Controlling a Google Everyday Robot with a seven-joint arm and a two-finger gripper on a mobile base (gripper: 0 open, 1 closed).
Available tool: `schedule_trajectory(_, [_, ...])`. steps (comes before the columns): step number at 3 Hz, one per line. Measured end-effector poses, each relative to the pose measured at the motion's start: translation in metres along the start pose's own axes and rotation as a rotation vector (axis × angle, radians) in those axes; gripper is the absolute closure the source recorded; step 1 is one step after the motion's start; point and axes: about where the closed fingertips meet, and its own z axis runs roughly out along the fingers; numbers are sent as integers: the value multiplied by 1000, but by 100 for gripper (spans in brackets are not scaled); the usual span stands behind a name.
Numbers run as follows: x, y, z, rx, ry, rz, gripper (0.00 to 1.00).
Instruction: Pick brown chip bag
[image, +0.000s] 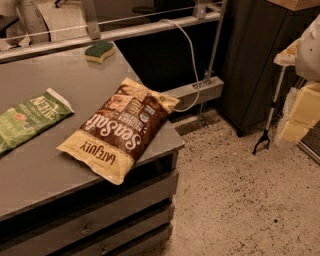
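Nearest you, the cream-coloured end effector (300, 112) hangs at the right edge of view above the speckled floor (235, 200), well apart from the bench (45, 175); it is wide open, and it holds nothing you can see. Next come the grey drawer fronts (100, 220) of the bench. On its near right corner the brown chip bag (120, 130) lies flat, its cream end just over the front edge, reading "Sea Salt" in white script and "LATE JULY", both upside down to you. Left of it, apart, lies the green chip bag (30, 122), its white lettering also inverted. Farther back a green-and-yellow sponge (99, 51) sits by the bench's far edge, with a white cable (191, 60) beyond.
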Motion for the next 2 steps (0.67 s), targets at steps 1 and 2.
schedule_trajectory(1, [0,0,0,0,0,0,0])
schedule_trajectory(2, [-6,-4,4,8,-31,-9,0])
